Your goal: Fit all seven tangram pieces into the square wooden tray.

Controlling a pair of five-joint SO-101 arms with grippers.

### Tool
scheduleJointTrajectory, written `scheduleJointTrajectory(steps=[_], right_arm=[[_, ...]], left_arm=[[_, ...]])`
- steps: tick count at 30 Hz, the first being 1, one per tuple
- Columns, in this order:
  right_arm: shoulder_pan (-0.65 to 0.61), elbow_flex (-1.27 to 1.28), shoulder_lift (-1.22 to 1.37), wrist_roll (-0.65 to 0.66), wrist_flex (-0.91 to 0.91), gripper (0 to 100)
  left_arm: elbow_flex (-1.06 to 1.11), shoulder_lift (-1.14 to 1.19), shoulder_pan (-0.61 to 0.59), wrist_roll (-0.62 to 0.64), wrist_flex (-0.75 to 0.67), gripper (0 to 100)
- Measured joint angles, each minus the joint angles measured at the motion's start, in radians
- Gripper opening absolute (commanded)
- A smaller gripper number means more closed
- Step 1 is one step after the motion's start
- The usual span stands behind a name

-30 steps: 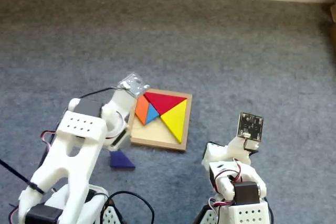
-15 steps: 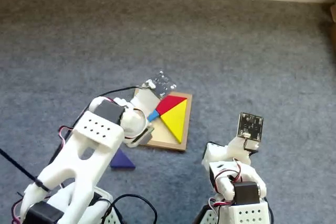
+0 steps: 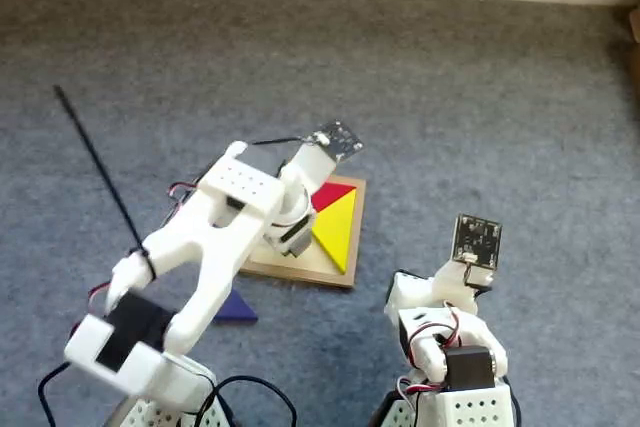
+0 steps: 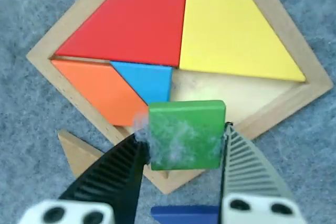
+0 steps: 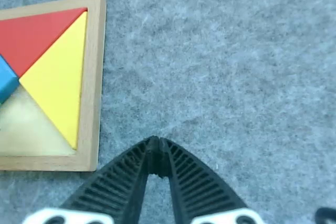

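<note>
Wooden tray [image 3: 300,273]: at the centre of the high frame, on the worktop [image 3: 480,97]; red triangle [image 4: 131,22], yellow triangle [image 4: 231,30], orange piece [image 4: 97,85] and blue piece [image 4: 149,80] are seated inside.
Left tool [image 4: 184,134]: clamped on the green square [image 4: 186,148], which is held above the tray's rim.
Right tool [image 5: 157,156]: fingers pressed together, nothing held, over bare worktop beside the tray.

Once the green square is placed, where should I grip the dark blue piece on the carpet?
Probably from straight above, left hand pinching the dark blue piece across its side edges: it lies flat on the carpet beside the tray, so only those thin sides offer a hold.
</note>
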Motion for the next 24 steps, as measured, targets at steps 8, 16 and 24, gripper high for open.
scheduleJointTrajectory(steps=[8,16,24], right_arm=[[0.000,0.000,0.000,0.000,0.000,0.8],[0.000,0.000,0.000,0.000,0.000,0.8],[0.000,0.000,0.000,0.000,0.000,0.8]], left_arm=[[-0.063,0.115,0.028,0.046,-0.003,29],[-0.078,0.115,0.025,0.100,-0.003,29],[-0.068,0.101,0.006,0.098,-0.003,29]])
